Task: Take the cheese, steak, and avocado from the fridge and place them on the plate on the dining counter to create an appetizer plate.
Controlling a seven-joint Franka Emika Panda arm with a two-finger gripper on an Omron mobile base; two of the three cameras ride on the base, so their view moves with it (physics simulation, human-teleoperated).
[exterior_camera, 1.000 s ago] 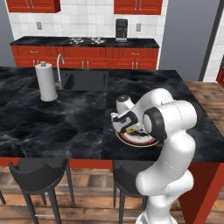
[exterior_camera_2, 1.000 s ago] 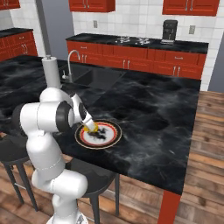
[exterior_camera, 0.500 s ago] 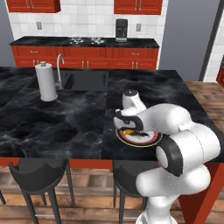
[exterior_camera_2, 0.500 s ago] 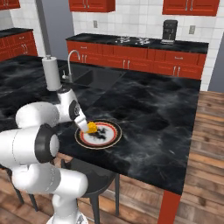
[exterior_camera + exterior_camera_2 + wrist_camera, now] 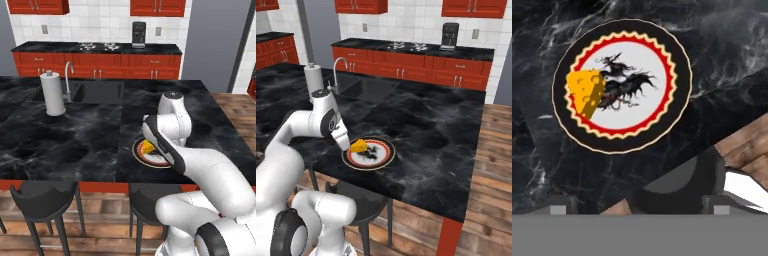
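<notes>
1. Nearest to us, two dark stools (image 5: 42, 200) stand under the front edge of the desk (image 5: 75, 145), the black marbled island; one of them (image 5: 358, 197) shows just below the plate in the right base view.
2. We see the hand (image 5: 637, 209) pulled back above the plate, its finger tips spread wide at the bottom of the hand view, with nothing between them; it holds nothing.
3. One plate (image 5: 662, 130) lies near the front edge of the desk, white inside a dark and red ring.
4. One cheese (image 5: 585, 92) wedge sits on the plate, on the white field close to the rim, clear of the hand. We judge the first of three items delivered.
5. We make out no steak and no avocado on the plate; the dark streaks in its middle look like a printed pattern, though we cannot be certain. By our reckoning two items are left to fetch from the fridge.
6. Farther back on the desk, one paper towel roll (image 5: 52, 93) stands beside one sink (image 5: 97, 91) with one tap (image 5: 67, 75).
7. On the far wall counter, one coffee machine (image 5: 138, 34) stands beside one hob (image 5: 97, 46).
</notes>
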